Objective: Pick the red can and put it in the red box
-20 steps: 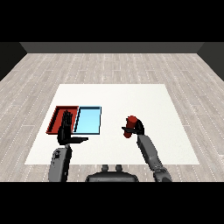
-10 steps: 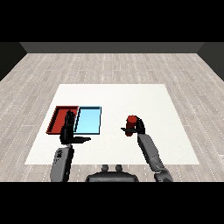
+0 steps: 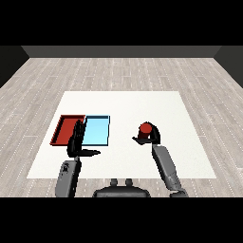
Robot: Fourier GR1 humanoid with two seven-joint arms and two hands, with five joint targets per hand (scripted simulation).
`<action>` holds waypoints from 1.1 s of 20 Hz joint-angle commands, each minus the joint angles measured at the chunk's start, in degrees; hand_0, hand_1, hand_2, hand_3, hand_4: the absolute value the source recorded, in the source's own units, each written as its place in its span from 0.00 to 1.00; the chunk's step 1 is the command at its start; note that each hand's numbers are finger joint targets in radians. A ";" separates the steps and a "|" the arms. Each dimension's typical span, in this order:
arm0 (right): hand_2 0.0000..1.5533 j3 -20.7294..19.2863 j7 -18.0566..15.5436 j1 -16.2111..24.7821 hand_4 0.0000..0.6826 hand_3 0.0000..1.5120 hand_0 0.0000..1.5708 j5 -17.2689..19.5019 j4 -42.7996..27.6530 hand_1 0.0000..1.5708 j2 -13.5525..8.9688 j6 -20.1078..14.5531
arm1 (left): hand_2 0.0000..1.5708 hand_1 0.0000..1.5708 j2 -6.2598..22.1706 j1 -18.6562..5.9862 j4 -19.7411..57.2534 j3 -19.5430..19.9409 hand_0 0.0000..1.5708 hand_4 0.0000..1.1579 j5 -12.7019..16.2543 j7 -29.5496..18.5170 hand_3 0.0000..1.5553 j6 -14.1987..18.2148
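- Right of centre on the desk, the right hand curls round the red can; the can stands upright, its top showing above the fingers.
- Whether the can's base touches the desk or is lifted clear cannot be told.
- At the desk's left, the red tray and the blue tray lie side by side and touching, the red one farther left.
- From the can, the red tray lies well apart to the left, with the blue tray between them; the carry must pass over the blue tray.
- Left hand: released, fingers straight, raised in front of the seam between the trays, holding nothing.
- Judgement: the left hand is nearer the red tray, yet the right one holds the can.
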 commanded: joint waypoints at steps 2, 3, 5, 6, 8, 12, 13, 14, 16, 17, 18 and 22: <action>0.93 0.01 3.25 3.75 0.97 0.92 0.93 -1.51 -11.84 0.93 -1.81 2.05 | 0.00 0.00 -0.61 -2.17 2.93 -0.97 0.00 0.00 -0.33 -0.56 0.00 -0.44; 0.93 0.61 3.91 2.63 0.97 0.92 0.93 -0.75 -11.99 0.93 -0.48 0.39 | 0.00 0.00 -1.74 -0.75 4.90 -5.69 0.00 0.00 -1.62 -2.65 0.00 2.48; 0.92 1.73 5.51 3.59 0.96 0.92 0.93 -0.31 -15.03 0.93 0.47 -0.35 | 0.00 0.00 -1.76 -1.94 0.12 -5.67 0.00 0.00 -1.84 6.09 0.00 1.72; 0.92 3.70 6.24 2.92 0.96 0.92 0.93 0.85 -15.19 0.93 2.23 -2.94 | 0.00 0.00 -1.77 0.80 -0.16 -8.32 0.00 0.00 -2.64 2.21 0.00 4.83; 0.92 10.86 6.28 0.32 0.96 0.92 0.93 -0.77 -13.16 0.93 2.28 -10.66 | 0.00 0.00 -1.79 -2.50 1.38 -7.52 0.00 0.00 -1.69 5.48 0.00 3.88; 0.92 20.53 8.11 -2.53 0.95 0.92 0.92 -3.41 -13.45 0.92 2.33 -22.47 | 0.00 0.00 -1.80 -2.18 1.52 -9.88 0.00 0.00 -1.38 5.49 0.00 5.77; 0.92 15.07 2.78 -8.02 0.95 0.92 0.92 -4.41 -3.98 0.92 2.34 -17.71 | 0.00 0.00 -1.80 -2.91 -1.86 -10.17 0.00 0.00 -1.47 10.84 0.00 6.30; 0.92 18.63 3.15 -4.12 0.96 0.92 0.92 -4.21 -7.25 0.92 2.34 -20.09 | 0.00 0.00 -1.80 -2.39 -0.48 -9.66 0.00 0.00 -1.62 9.14 0.00 4.98; 0.92 15.54 5.01 -4.44 0.96 0.91 0.92 -3.98 -8.47 0.92 2.35 -17.21 | 0.00 0.00 -1.80 -5.67 5.01 -14.86 0.00 0.00 -1.64 6.03 0.00 10.84; 0.92 19.31 4.43 -4.26 0.96 0.91 0.92 -7.24 -9.96 0.92 2.35 -20.25 | 0.00 0.00 -1.80 -9.38 6.60 -11.54 0.00 0.00 0.76 9.26 0.00 8.48; 0.92 22.31 4.28 -4.62 0.95 0.91 0.92 -7.62 -9.48 0.92 2.35 -24.37 | 0.00 0.00 -1.81 -7.63 7.06 -15.72 0.00 0.00 1.46 6.84 0.00 10.60; 0.93 18.66 9.08 -7.17 0.97 0.92 0.93 -5.56 -11.63 0.93 2.36 -22.60 | 0.00 0.00 -1.81 -13.44 11.97 -17.32 0.00 0.00 2.66 7.88 0.00 14.60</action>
